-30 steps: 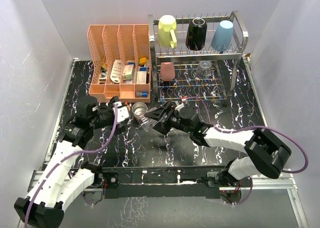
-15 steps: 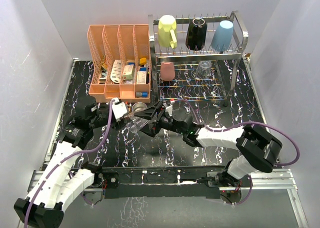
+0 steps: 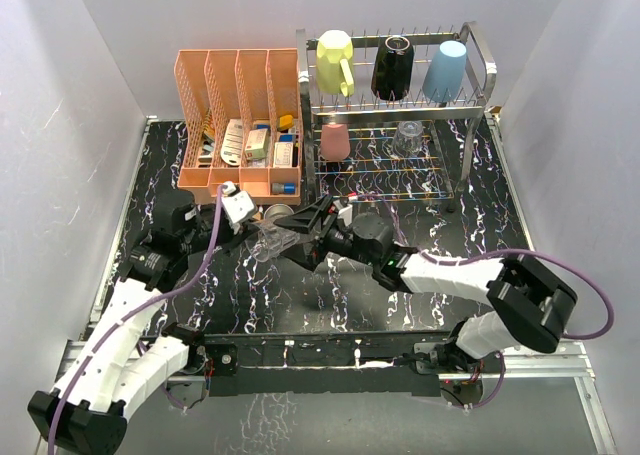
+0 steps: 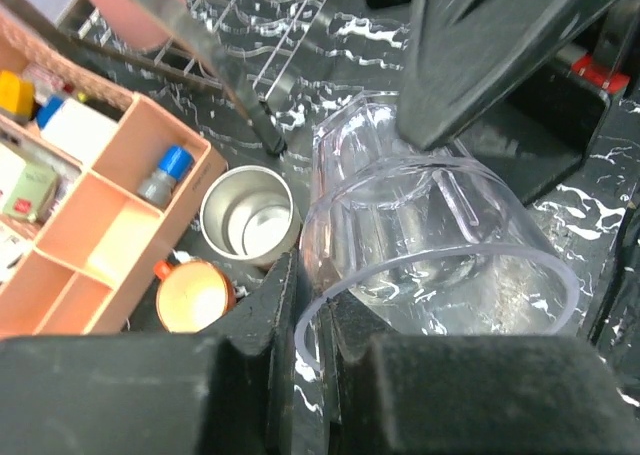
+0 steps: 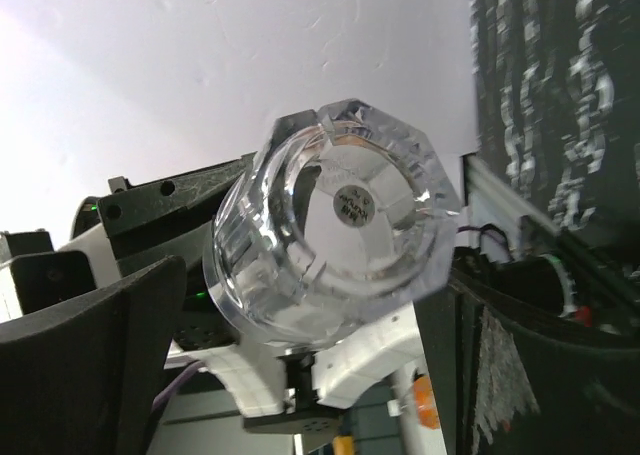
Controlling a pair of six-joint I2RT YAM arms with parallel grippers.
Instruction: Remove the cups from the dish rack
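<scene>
Top view: glass [image 3: 268,243] in the air, mid frame, below the rack [image 3: 375,180]; left gripper clamped on it.
Left wrist: rim sits between left gripper [image 4: 312,375] fingers; they squeeze it.
Right wrist: thick bottom faces us.
Feel: likely light, slippery, easy to break; hold its sides.

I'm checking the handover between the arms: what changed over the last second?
The right tool carried the clear glass leftward to the left tool, and the rim now sits between that tool's two sides; it is clamped there. The right tool has let go of the glass. The steel cup and the dish rack stayed put.
</scene>
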